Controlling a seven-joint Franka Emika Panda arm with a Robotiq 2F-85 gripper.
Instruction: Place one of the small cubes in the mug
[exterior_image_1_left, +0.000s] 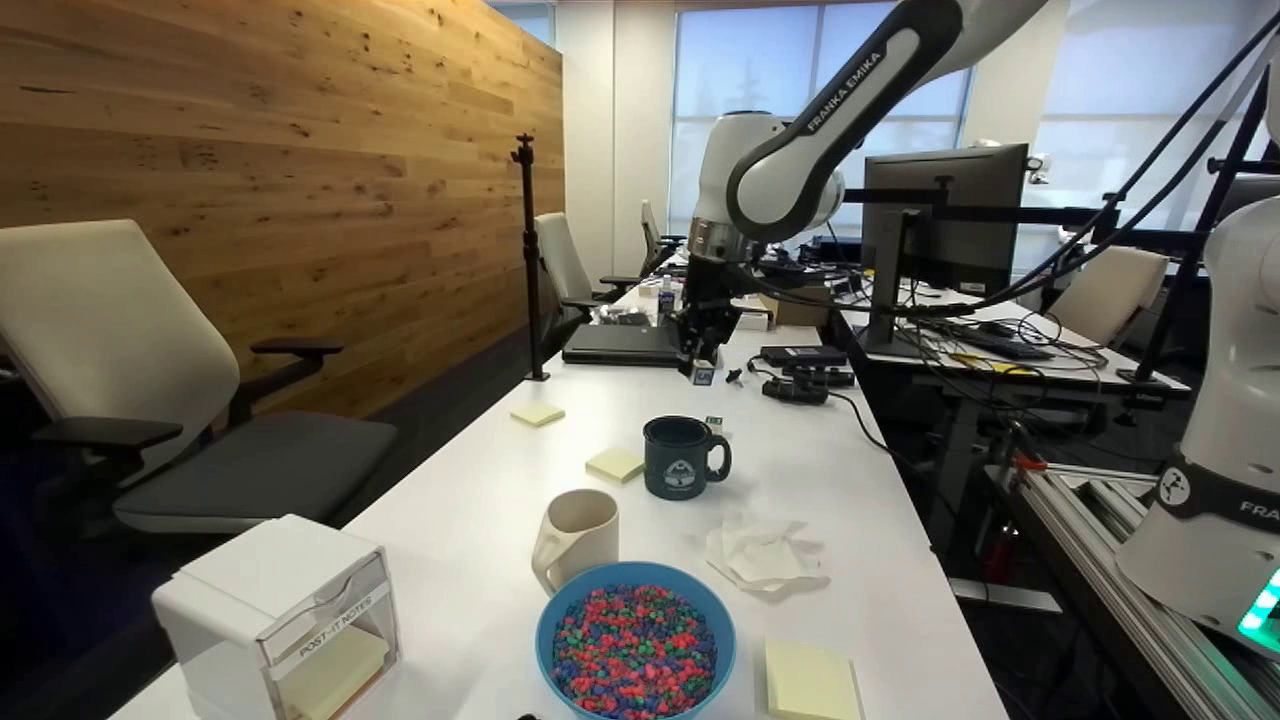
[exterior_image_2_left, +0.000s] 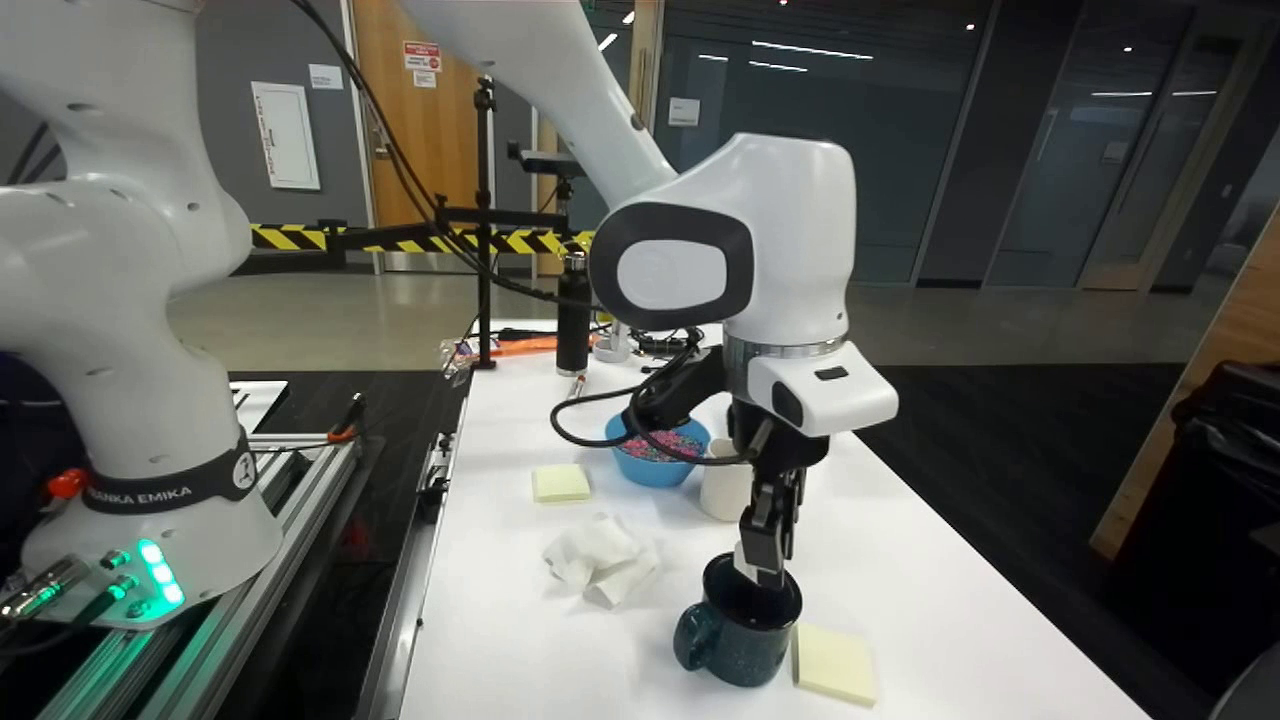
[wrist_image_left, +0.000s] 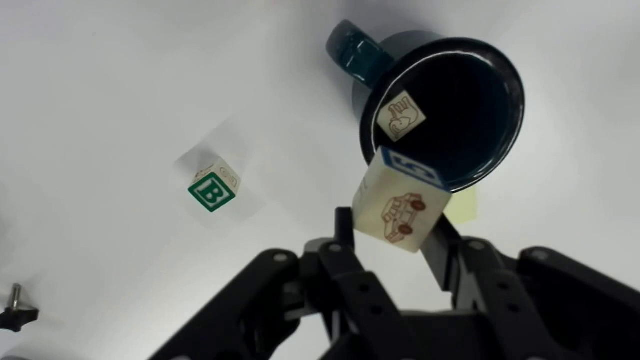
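My gripper (wrist_image_left: 387, 220) is shut on a small wooden cube (wrist_image_left: 400, 205) with a blue 5 and a red car. The cube sits tilted between the fingertips, above the table. It shows below the gripper (exterior_image_1_left: 695, 360) in an exterior view (exterior_image_1_left: 703, 374); in an exterior view the fingers of the gripper (exterior_image_2_left: 770, 565) mostly hide it. The dark mug (wrist_image_left: 475, 105) stands upright, its rim partly covered by the held cube in the wrist view. It shows in both exterior views (exterior_image_1_left: 675, 460) (exterior_image_2_left: 740, 630). A cube with an animal drawing (wrist_image_left: 401, 116) lies inside the mug. A green B cube (wrist_image_left: 212, 191) rests beside it.
A cream cup (exterior_image_1_left: 585, 540) and a blue bowl of coloured bits (exterior_image_1_left: 546, 640) stand near the mug. Crumpled tissue (exterior_image_1_left: 768, 553), yellow note pads (exterior_image_1_left: 615, 464) and a note dispenser (exterior_image_1_left: 260, 600) are on the table. A black knob screw (wrist_image_left: 19, 316) and laptop (exterior_image_1_left: 625, 345) lie farther off.
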